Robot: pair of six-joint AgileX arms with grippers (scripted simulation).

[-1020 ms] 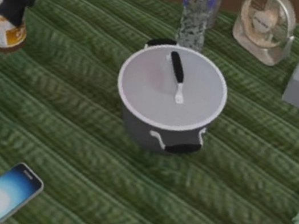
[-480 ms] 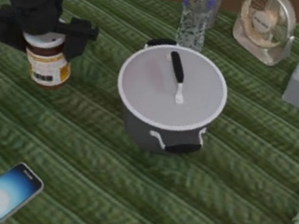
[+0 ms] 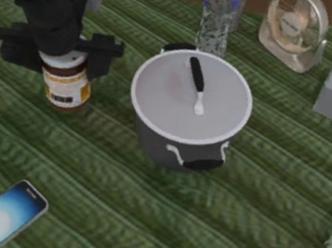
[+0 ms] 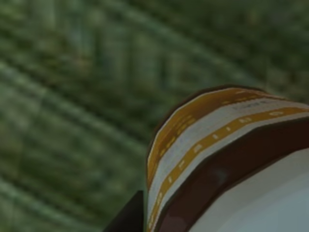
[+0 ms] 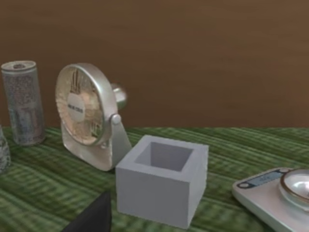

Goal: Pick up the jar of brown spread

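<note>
Though its white-and-orange label unreadable, jar of brown spread (image 3: 65, 86) clamped in left pincer (image 3: 58, 50).

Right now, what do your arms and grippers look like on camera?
The left arm is matte black and blocky, with a white shell section near the top view's upper left. Its left gripper carries a wide black crossbar. Of the right arm, only a dark wedge shows in its wrist view. No cables or markings visible.
</note>
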